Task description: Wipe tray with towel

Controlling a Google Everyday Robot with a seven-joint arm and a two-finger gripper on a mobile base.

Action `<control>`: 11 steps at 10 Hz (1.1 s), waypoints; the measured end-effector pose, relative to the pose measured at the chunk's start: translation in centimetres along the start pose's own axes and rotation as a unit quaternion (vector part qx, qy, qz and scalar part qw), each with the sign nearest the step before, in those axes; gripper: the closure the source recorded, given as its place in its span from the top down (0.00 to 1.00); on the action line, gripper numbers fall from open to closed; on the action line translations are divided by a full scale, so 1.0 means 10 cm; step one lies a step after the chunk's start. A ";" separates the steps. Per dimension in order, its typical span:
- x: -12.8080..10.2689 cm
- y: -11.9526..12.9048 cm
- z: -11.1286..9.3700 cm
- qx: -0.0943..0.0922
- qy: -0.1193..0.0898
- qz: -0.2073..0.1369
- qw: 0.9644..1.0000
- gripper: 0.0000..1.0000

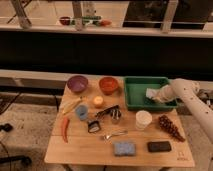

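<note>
A green tray [134,98] sits at the back right of the wooden table. A pale towel [150,93] lies inside it, near its middle. My white arm reaches in from the right, and my gripper [156,97] is down in the tray, on the towel's right edge. The arm's end covers the part of the towel under it.
On the table: a purple bowl [77,83], an orange bowl [108,84], a white cup [143,120], grapes [170,127], a blue sponge [124,148], a black block [159,146], a red chili [65,129], a blue cup [81,112], an orange fruit [98,101], and utensils [111,114].
</note>
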 end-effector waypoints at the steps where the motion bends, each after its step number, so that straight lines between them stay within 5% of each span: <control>1: 0.08 -0.03 0.00 0.003 0.007 0.013 1.000 0.04; 4: 0.15 -0.11 0.07 0.007 0.020 0.025 0.999 0.04; 11: -0.14 -0.62 0.31 0.016 0.030 -0.043 0.999 0.04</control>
